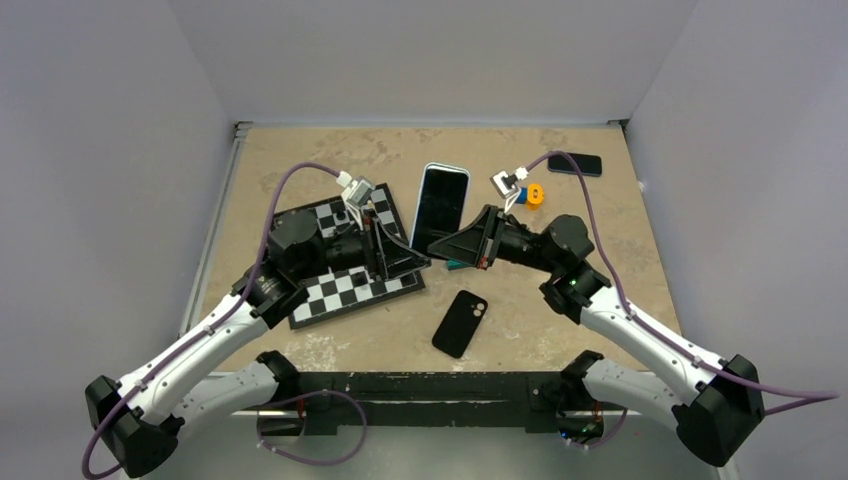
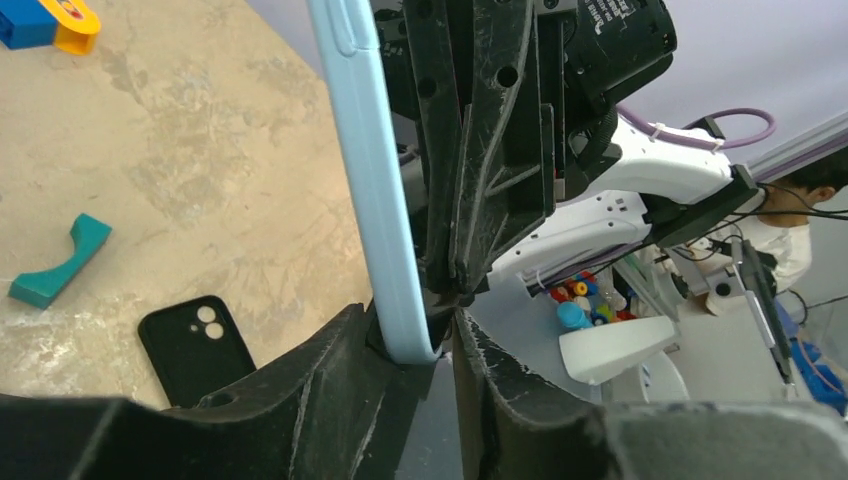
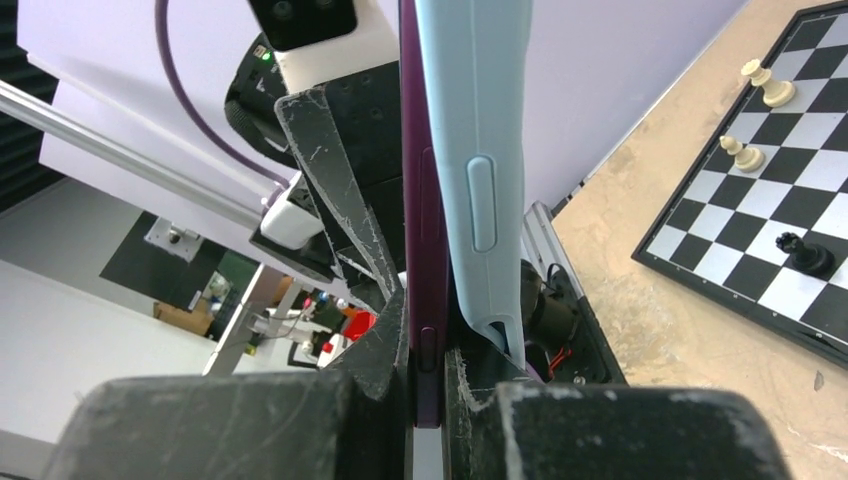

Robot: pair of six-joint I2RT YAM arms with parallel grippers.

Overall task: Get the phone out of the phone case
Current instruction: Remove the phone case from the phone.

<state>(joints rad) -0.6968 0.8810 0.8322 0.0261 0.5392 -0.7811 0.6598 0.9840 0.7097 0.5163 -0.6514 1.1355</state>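
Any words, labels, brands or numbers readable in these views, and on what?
None can be read.
White lettering on the right arm's black housing: cut off and too small to read.
Marking on the orange block: blurred.
No print shows on the phone or the phone case.

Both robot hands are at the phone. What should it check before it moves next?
1. Right gripper shut on phone: ok.
2. Blue case loose at one end: ok, a gap shows there.
3. Blue case fully off phone: not ok.
4. Left gripper clamped on blue case: not ok, jaws stand apart around its corner.
5. Black case out of the way on table: ok.
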